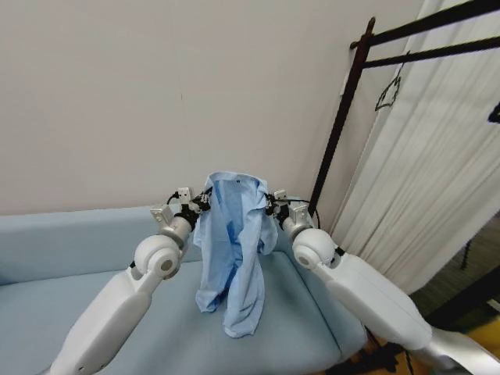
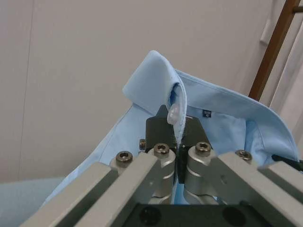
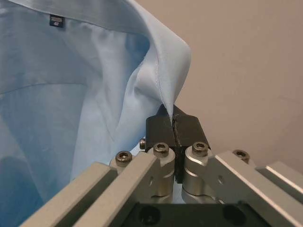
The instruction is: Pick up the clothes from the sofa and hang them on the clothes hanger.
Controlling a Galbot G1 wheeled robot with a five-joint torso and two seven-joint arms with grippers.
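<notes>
A light blue shirt [image 1: 234,250] hangs in the air above the pale blue sofa [image 1: 70,258], held by both arms at its collar. My left gripper [image 1: 205,203] is shut on the collar's left end; in the left wrist view the collar [image 2: 161,85] and a clear button [image 2: 173,113] stick up from the shut black pads [image 2: 161,132]. My right gripper [image 1: 266,205] is shut on the other side, with the shirt edge [image 3: 161,71] pinched between its pads [image 3: 187,130]. The dark clothes rack [image 1: 344,109] stands to the right, beyond the sofa's end.
A plain wall lies behind the sofa. White curtains [image 1: 437,172] hang behind the rack on the right, with a dark hanger outline [image 1: 389,92] near the rack's upper bars. Floor and a dark rack base [image 1: 461,305] show at the lower right.
</notes>
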